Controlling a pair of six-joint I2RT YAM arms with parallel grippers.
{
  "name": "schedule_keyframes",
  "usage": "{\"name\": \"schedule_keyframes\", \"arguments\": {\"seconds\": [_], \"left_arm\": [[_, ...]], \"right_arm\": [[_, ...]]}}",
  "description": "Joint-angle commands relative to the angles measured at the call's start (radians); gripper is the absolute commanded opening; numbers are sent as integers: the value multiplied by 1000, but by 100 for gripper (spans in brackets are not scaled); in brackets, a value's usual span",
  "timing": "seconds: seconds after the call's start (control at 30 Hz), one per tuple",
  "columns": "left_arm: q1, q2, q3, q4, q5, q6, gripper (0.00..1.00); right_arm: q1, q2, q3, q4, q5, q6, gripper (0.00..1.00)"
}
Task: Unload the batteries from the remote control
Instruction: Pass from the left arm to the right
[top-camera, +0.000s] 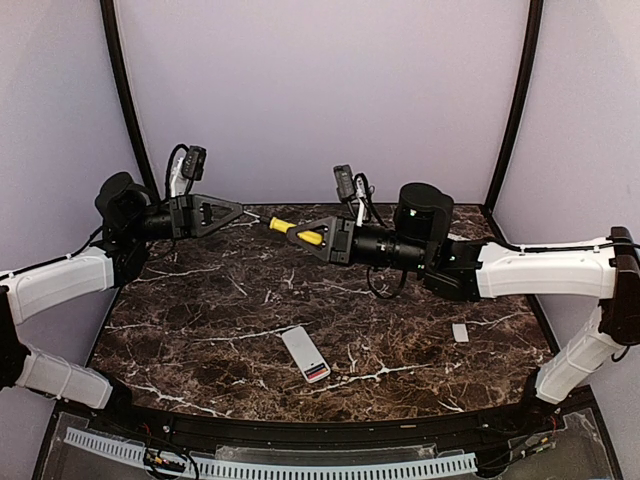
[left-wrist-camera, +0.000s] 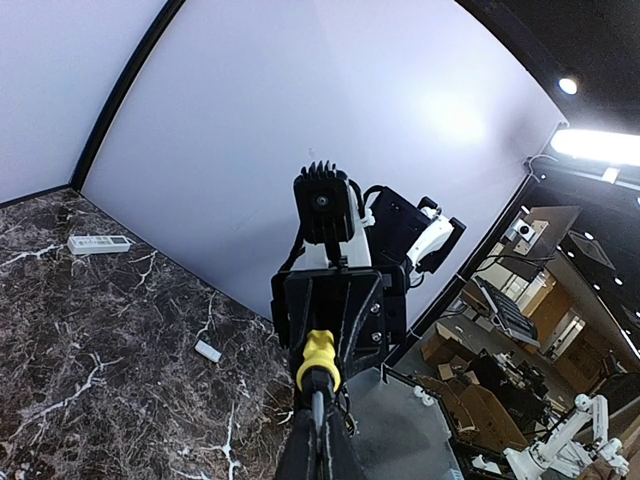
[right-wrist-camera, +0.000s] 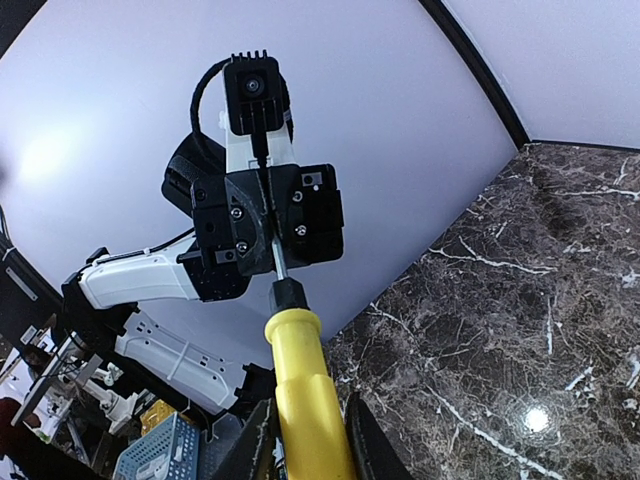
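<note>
Both arms raised over the table (top-camera: 200, 300), beyond the far end of the remote control (top-camera: 306, 354). My left gripper (left-wrist-camera: 318, 455) is pinched tight on the bare metal shaft of the screwdriver (right-wrist-camera: 300, 380). My right gripper (right-wrist-camera: 308, 445) is narrow, fingers against its yellow handle. The batteries (top-camera: 317, 372) sit in the remote control's near end, red showing. A white cover (top-camera: 460, 332) lies right of the remote control, well apart
</note>
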Motion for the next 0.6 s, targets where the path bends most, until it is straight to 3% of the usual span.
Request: {"name": "schedule_keyframes", "arguments": {"seconds": [0.0, 0.33, 0.57], "left_arm": [[-3, 12, -12, 3, 5, 12, 0], [-10, 31, -4, 11, 24, 0, 0], [-15, 38, -3, 9, 27, -1, 0]], "right_arm": [[10, -2, 21, 88, -14, -1, 22], [10, -15, 7, 101, -8, -6, 22], [12, -31, -7, 104, 8, -14, 13]]}}
